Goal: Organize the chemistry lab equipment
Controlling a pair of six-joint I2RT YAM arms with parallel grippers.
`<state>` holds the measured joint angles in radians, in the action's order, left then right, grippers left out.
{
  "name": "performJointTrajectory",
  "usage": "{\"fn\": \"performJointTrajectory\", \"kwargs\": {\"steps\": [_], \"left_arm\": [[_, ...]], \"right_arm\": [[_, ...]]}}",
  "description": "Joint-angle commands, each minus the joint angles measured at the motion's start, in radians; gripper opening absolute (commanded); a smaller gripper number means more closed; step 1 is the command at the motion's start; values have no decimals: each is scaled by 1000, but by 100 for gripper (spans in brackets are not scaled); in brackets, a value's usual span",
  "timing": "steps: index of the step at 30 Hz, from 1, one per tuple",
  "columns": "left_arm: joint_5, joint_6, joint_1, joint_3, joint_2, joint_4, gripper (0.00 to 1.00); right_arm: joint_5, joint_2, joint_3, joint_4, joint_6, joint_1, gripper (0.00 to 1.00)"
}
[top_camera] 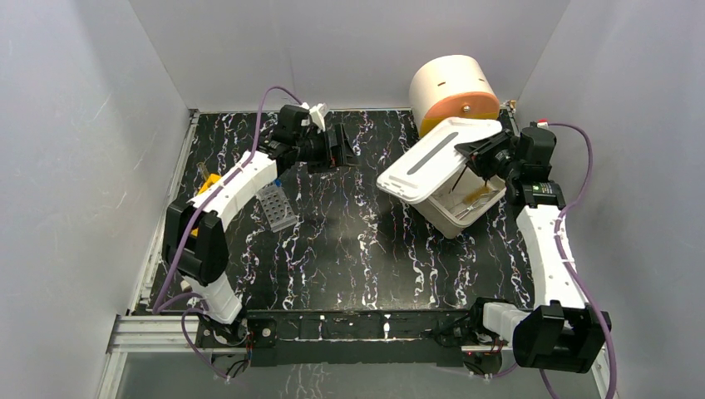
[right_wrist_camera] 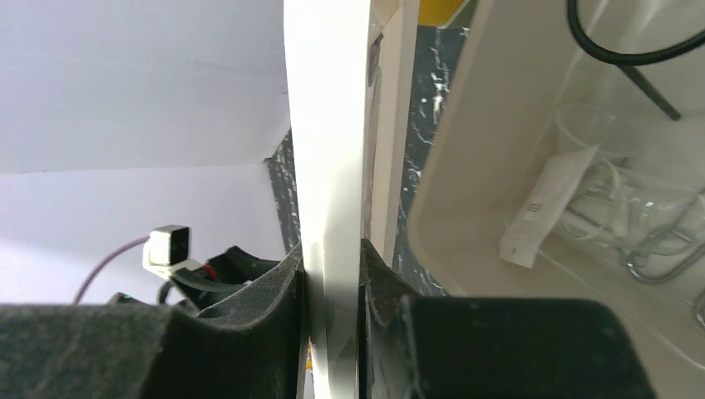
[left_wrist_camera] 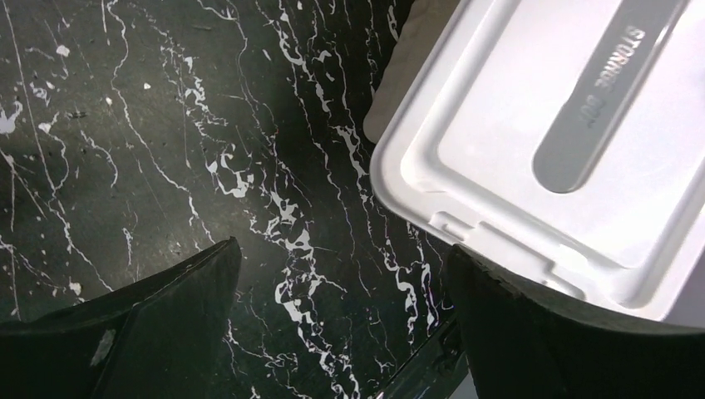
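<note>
A white storage box (top_camera: 465, 218) stands at the right of the table. My right gripper (top_camera: 475, 156) is shut on the edge of its white lid (top_camera: 428, 160) and holds the lid tilted over the box. In the right wrist view the gripper (right_wrist_camera: 332, 259) pinches the lid (right_wrist_camera: 328, 125). Inside the box (right_wrist_camera: 465, 166) lie the black wire loop (right_wrist_camera: 615, 51), the metal tongs (right_wrist_camera: 665, 253) and clear items. My left gripper (top_camera: 342, 150) is open and empty above the table, left of the lid. The left wrist view shows it (left_wrist_camera: 341, 320) near the lid (left_wrist_camera: 499, 141). The grey tube rack (top_camera: 277, 206) lies at the left.
A cream and orange cylinder (top_camera: 453, 90) stands at the back right behind the box. A yellow object (top_camera: 208, 181) sits by the left wall, partly hidden by the left arm. Grey walls close in the black marbled table (top_camera: 357, 249).
</note>
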<state>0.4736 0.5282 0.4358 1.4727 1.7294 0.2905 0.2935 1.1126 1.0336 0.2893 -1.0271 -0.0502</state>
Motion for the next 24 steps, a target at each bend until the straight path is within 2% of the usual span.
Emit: {"fn": "performJointTrajectory", "kwargs": {"steps": [1, 6, 8, 11, 18, 24], "left_arm": [[-65, 82, 6, -65, -76, -36, 93], [-262, 233, 6, -115, -112, 44, 92], [-287, 306, 6, -125, -112, 64, 92], [-198, 377, 17, -147, -71, 19, 90], [39, 576, 109, -181, 40, -293, 89], [81, 597, 148, -144, 105, -486, 95]], "right_arm": [[42, -41, 84, -106, -91, -3, 9], [2, -70, 92, -95, -177, -4, 9], [-19, -82, 94, -94, -206, -5, 9], [-44, -88, 113, -69, -221, -5, 9], [-115, -109, 166, 3, -156, -5, 9], [-109, -164, 149, -35, -182, -5, 9]]}}
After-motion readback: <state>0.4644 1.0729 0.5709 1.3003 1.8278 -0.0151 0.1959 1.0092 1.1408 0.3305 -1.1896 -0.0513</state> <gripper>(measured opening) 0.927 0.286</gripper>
